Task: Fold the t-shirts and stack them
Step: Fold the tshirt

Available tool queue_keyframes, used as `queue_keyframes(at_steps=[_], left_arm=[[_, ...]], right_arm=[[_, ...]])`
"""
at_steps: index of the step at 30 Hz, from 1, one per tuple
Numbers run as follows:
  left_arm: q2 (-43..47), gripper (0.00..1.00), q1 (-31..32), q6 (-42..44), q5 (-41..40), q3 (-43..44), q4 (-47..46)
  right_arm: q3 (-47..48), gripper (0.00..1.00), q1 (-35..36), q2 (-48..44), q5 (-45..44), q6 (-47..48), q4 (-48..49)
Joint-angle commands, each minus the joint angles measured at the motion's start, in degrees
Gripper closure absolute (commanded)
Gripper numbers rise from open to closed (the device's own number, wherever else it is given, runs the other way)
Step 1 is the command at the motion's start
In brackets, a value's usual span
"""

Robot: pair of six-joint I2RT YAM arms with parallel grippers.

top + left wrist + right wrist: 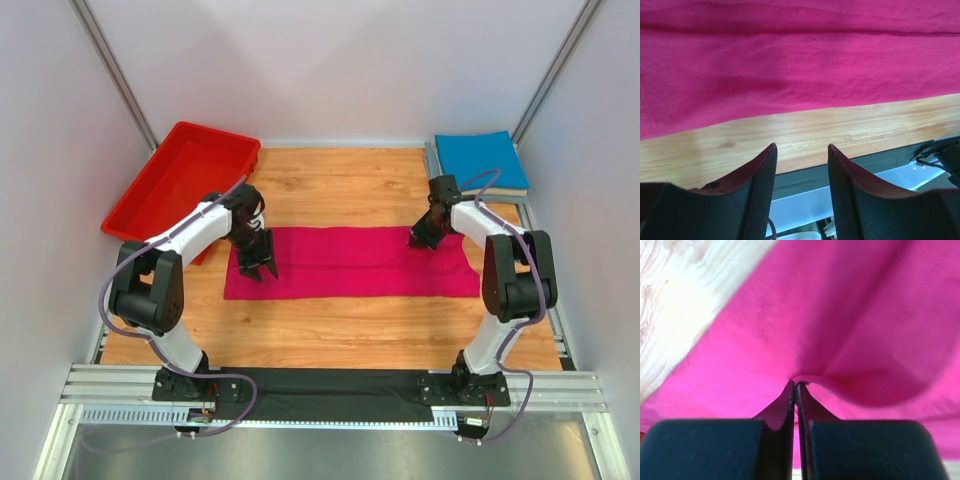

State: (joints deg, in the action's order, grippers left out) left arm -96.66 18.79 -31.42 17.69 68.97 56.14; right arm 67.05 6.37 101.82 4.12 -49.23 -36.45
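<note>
A magenta-pink t-shirt (350, 262) lies as a long flat strip across the middle of the wooden table. My right gripper (418, 240) is at the strip's far right edge, shut on a small pinched ridge of the pink cloth (840, 315); its jaws (796, 384) meet tightly on the fold. My left gripper (258, 268) hovers over the strip's left end, open and holding nothing. In the left wrist view the fingertips (801, 146) stand apart over bare wood beside the pink hem (790, 65). A folded bright blue t-shirt (480, 158) rests at the back right on a paler folded layer (505, 190).
A red plastic bin (185, 175) sits at the back left, close behind the left arm. Grey walls enclose the table on three sides. A black strip and metal rails (330, 385) run along the near edge by the arm bases.
</note>
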Motion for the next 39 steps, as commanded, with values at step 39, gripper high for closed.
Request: queue_keyframes(at_steps=[39], left_arm=[[-6.9, 0.48, 0.2, 1.6, -10.7, -5.0, -3.5]], right_arm=[[-5.8, 0.77, 0.7, -7.9, -7.8, 5.3, -5.8]])
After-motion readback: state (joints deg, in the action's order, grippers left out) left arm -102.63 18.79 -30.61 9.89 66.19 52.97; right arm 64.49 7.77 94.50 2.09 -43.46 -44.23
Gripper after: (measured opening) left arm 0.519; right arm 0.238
